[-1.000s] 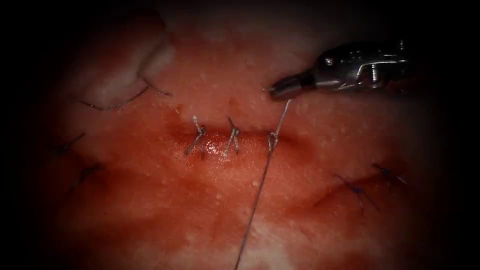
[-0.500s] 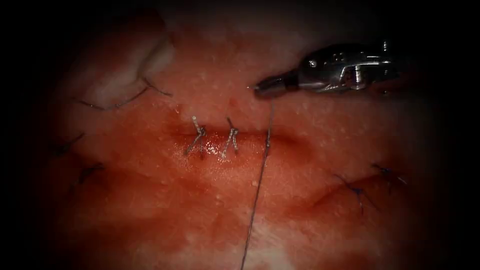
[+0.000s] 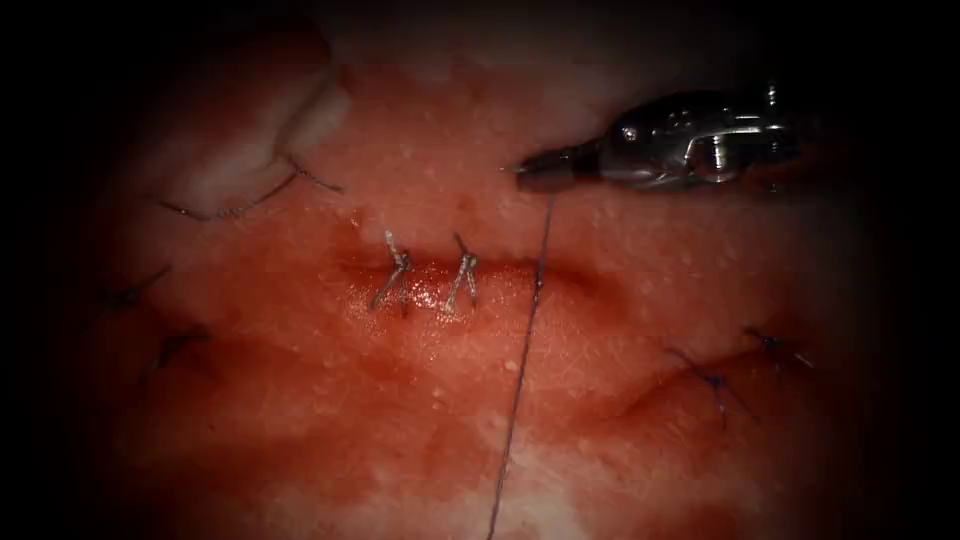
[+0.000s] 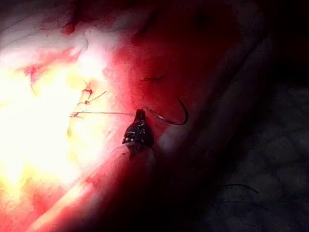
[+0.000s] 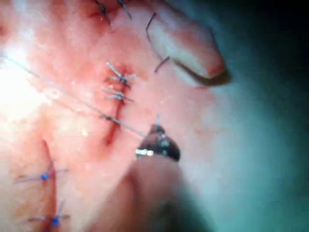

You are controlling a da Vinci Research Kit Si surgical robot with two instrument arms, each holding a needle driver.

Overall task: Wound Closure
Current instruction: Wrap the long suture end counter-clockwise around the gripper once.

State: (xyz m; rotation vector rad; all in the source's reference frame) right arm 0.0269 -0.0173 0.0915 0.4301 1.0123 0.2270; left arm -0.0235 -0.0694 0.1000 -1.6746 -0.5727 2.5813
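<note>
Endoscope view: the tissue lies wet with red fluid, its cut running left to right with two tied stitches across it. The right pincer reaches in from the right, on the far side of the cut, closed on the thread, which crosses the cut towards the near edge.

Left wrist view: a tool grips the thread; the curved needle lies just beside it, out of the tissue.

Right wrist view: the right pincer clamps the thread beside the cut.
</note>
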